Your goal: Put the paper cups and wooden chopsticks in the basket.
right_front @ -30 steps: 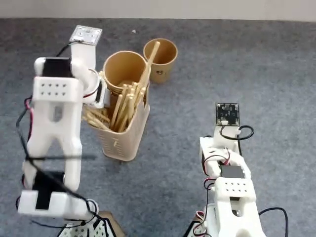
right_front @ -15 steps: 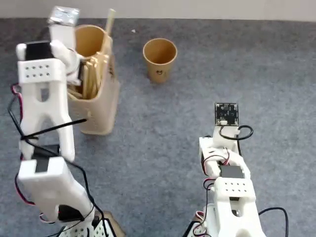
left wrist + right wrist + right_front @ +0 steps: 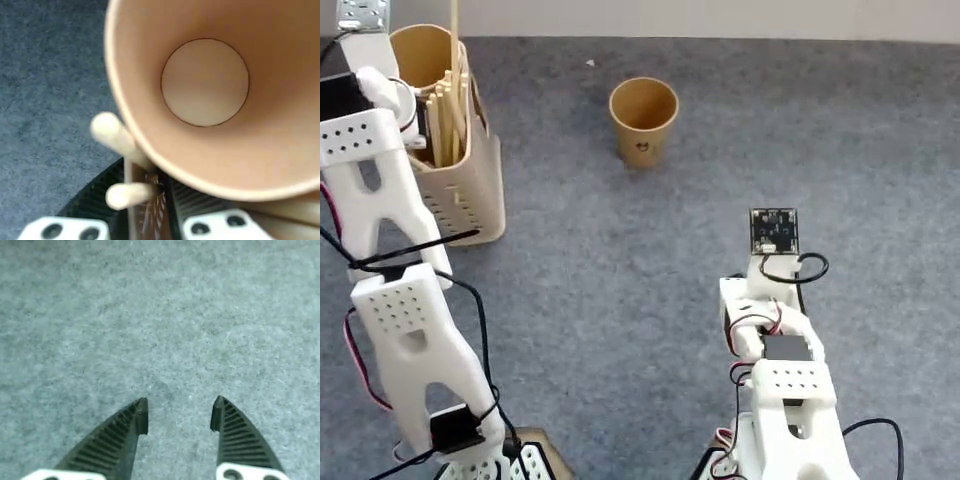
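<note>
- Over the last second the left arm has dragged the basket [image 3: 475, 195] from mid-table to the far-left edge of the high view.
- The left gripper [image 3: 145, 192] has its jaws drawn nearly together on what looks like the basket's perforated wall. The cup rim hides most of the contact, so that is my best reading.
- A stack of paper cups [image 3: 205, 82] sits upright inside the basket. The wooden chopsticks [image 3: 448, 105] stand bundled just beside it, one poking well above the rest.
- Another paper cup [image 3: 643, 120] stands upright on the grey carpet [image 3: 620, 300], now well apart from the basket instead of just beside it.
- The right gripper [image 3: 179, 417] has not moved. Its jaws are spread and hold nothing, over bare carpet.
- Only that loose cup seems left to put in, and the shift means a longer carry to the basket.
</note>
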Available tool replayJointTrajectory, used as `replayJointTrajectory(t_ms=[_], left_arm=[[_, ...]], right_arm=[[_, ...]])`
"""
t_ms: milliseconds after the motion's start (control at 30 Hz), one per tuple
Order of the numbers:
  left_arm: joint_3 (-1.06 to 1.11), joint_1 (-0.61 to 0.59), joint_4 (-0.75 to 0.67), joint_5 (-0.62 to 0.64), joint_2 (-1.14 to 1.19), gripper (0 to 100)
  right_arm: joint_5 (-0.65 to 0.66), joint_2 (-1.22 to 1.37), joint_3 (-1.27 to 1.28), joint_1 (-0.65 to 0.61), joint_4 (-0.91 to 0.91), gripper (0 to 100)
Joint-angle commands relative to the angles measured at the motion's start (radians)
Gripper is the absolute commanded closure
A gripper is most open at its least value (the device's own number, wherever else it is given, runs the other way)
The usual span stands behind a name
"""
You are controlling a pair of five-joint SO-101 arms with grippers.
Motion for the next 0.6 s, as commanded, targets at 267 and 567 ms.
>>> replayJointTrajectory(t_ms=[267,567], left_arm=[[-0.096,-0.038,0.002,0.008,-0.309,76],[-0.091,0.234,0.002,0.009,-0.631,76]], right_arm=[[0.011,-0.019,-0.001,-0.012,-0.015,78.6],[0.011,-0.019,-0.001,-0.012,-0.015,78.6]])
